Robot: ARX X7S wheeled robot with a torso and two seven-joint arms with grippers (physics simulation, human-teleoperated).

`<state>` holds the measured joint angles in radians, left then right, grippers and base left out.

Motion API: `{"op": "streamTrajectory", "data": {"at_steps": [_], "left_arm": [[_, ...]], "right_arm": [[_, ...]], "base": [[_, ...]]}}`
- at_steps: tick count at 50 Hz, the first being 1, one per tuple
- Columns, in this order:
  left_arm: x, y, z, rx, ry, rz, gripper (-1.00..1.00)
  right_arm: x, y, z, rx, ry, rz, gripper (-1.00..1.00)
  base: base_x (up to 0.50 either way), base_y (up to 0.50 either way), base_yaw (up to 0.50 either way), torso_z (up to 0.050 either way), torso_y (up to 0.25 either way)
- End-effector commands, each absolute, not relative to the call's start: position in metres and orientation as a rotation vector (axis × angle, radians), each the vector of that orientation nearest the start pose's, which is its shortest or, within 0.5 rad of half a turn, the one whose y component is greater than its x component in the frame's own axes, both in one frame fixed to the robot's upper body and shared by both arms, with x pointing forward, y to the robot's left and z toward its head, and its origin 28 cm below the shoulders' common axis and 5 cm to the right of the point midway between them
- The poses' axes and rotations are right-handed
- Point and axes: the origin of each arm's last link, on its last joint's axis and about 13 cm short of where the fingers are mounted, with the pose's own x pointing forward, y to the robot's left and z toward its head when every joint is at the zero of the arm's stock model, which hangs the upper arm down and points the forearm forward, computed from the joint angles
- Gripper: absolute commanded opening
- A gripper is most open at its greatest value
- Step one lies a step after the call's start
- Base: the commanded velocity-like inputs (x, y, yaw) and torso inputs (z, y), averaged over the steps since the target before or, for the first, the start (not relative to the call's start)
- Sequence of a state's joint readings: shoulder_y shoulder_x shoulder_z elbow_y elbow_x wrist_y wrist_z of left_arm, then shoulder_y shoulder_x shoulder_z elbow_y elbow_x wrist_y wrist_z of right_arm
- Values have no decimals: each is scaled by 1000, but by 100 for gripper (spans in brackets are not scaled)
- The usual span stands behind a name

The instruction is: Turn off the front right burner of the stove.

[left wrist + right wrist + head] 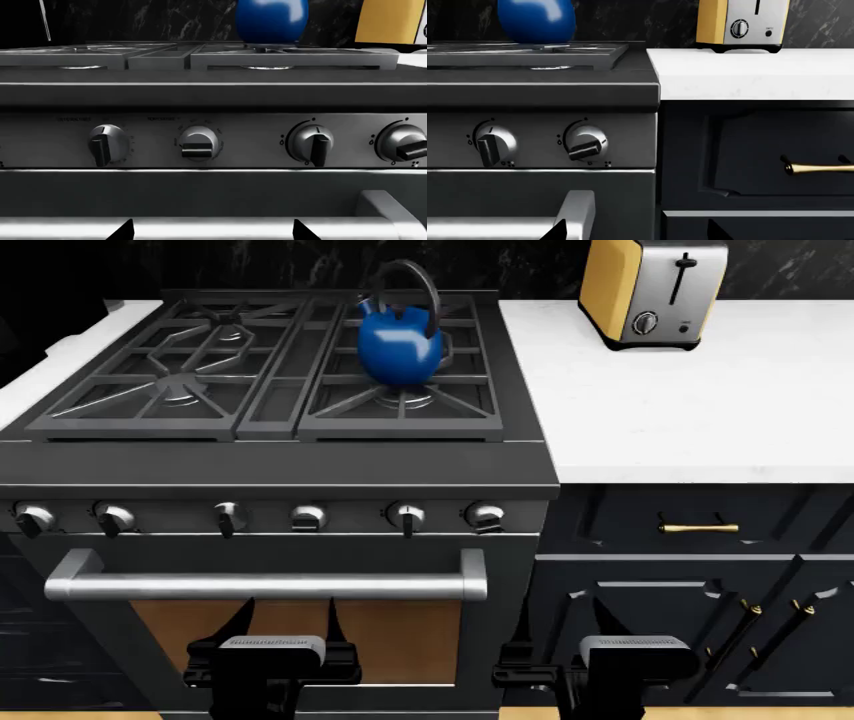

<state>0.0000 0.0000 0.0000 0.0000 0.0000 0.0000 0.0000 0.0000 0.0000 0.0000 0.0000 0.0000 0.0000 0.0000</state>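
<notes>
Stove (287,475): matt dark grey metal body; brushed silver control panel with satin silver knobs (199,143) bearing black grips. Grates (174,390): matt black cast iron, slightly rough. Front right burner (400,400): dull silver-grey metal ring. Bar handle (267,587): smooth brushed steel. Kettle (398,348): glossy blue enamel. Counter (681,410): smooth white stone, faintly speckled. Toaster (654,290): polished steel face, glossy yellow sides. Cabinets (694,570): matt dark panels, shiny brass handles (817,169).
</notes>
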Motion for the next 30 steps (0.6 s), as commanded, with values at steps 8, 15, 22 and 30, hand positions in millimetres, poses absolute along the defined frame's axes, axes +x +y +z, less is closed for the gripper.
{"op": "streamTrajectory", "data": {"at_steps": [8,15,22,30], "left_arm": [[211,205,13,-4,-9,32,100],[211,205,13,-7,-16,33,100],[211,205,13,-12,-17,31,100],[211,205,13,-7,-14,23,100]], "right_arm": [[228,-101,6,-28,19,-10,100],[222,-102,4,-30,23,-28,100],[211,-104,0,-30,24,-35,100],[210,-106,-2,-32,26,-41,100]], "base": [[0,0,0,0,0],[0,0,0,0,0],[0,0,0,0,0],[0,0,0,-12,0]]}}
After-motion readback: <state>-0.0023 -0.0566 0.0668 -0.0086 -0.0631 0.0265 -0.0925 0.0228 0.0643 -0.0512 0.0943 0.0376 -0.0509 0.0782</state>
